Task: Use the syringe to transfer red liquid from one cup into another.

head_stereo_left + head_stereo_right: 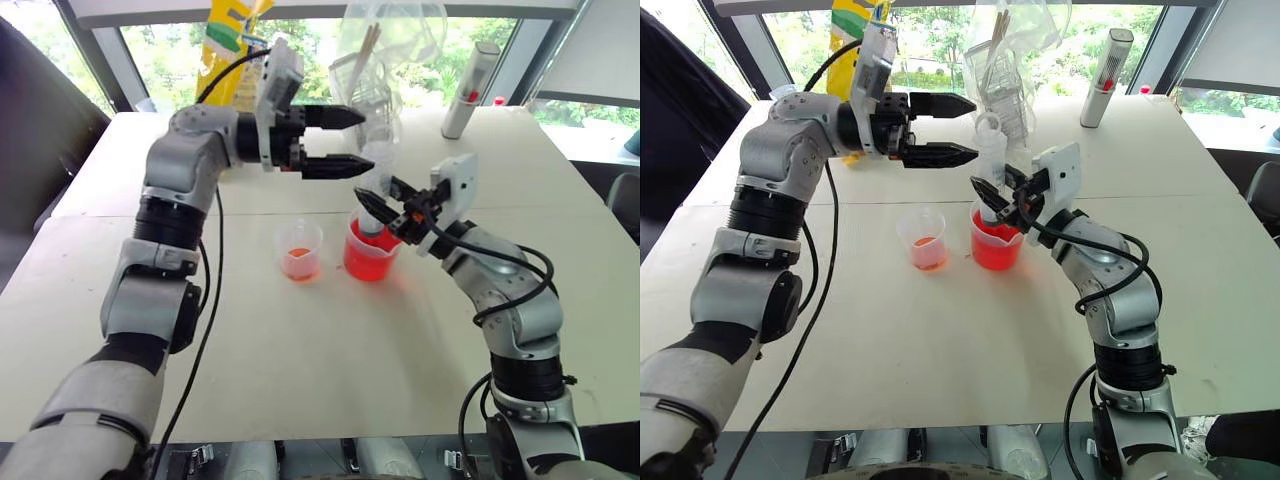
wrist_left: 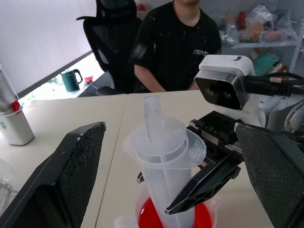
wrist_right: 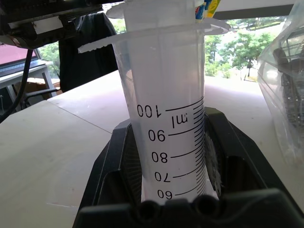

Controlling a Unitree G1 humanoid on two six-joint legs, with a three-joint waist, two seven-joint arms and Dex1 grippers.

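Clear plastic syringe (image 1: pixel 992 160) stands in the larger cup (image 1: pixel 996 243), clamped by the right gripper (image 1: pixel 1002 200); left gripper (image 1: pixel 958 128) gapes alongside.

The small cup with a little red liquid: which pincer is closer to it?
Right. The right pincer holds the syringe in the neighbouring big cup, beside the small cup; the left pincer hovers open, higher.

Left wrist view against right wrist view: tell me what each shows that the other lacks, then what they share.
Left wrist view alone: a seated person, the red liquid in the larger cup, a green mug, and the open left gripper. Right wrist view alone: the printed scale marks and trees outside. Both: the syringe, clamped upright by the shut right gripper, and the table.
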